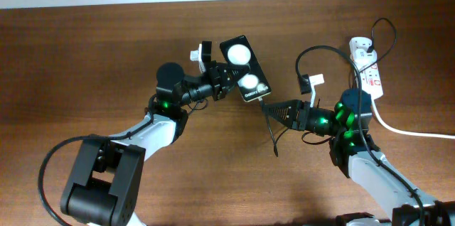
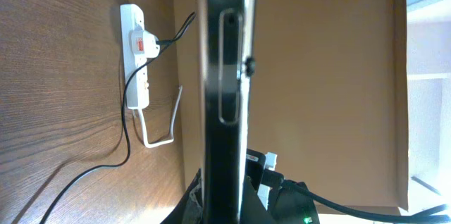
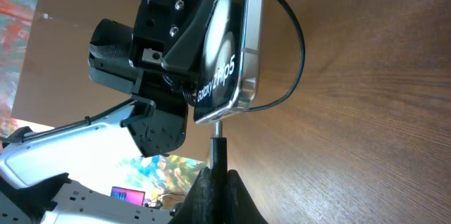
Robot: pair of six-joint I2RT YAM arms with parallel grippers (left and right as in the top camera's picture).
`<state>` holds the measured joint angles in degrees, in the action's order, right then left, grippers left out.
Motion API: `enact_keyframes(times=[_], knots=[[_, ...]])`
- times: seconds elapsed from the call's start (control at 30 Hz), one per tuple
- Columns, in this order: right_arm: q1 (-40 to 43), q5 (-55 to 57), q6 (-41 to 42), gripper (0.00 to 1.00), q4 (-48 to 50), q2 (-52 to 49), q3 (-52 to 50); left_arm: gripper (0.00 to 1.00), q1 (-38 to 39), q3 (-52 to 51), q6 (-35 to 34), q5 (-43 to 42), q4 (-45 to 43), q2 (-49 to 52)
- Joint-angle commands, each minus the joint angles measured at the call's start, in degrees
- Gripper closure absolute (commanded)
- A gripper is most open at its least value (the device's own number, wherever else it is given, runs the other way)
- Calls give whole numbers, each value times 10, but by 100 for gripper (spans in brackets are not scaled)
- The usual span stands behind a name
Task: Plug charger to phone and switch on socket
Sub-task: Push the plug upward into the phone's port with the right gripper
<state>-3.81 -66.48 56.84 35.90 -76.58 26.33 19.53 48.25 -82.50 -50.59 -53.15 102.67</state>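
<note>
My left gripper (image 1: 219, 77) is shut on the black phone (image 1: 244, 68) and holds it above the table, glossy face up with two white glare spots. In the left wrist view the phone (image 2: 225, 90) stands edge-on. My right gripper (image 1: 274, 108) is shut on the charger plug (image 3: 219, 155), its metal tip touching the phone's (image 3: 239, 48) lower edge. The thin black charger cable (image 1: 334, 50) loops back to the white socket strip (image 1: 368, 73) at the far right, which also shows in the left wrist view (image 2: 136, 55).
The strip's thick white cord (image 1: 412, 132) runs off to the right edge. A loose stretch of black cable (image 1: 272, 137) hangs below the right gripper. The brown wooden table (image 1: 85, 55) ends at a pale wall along the back.
</note>
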Motion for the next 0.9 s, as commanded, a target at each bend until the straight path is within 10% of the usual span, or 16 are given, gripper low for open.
enact_keyframes(times=[0.0, 0.87], knots=[[-3, 8, -4, 96, 6, -1, 0, 100, 0, 6, 12, -8, -8, -3], [-22, 44, -3, 96, 9, -1, 0, 100, 7, 6, 12, -7, -8, -3]])
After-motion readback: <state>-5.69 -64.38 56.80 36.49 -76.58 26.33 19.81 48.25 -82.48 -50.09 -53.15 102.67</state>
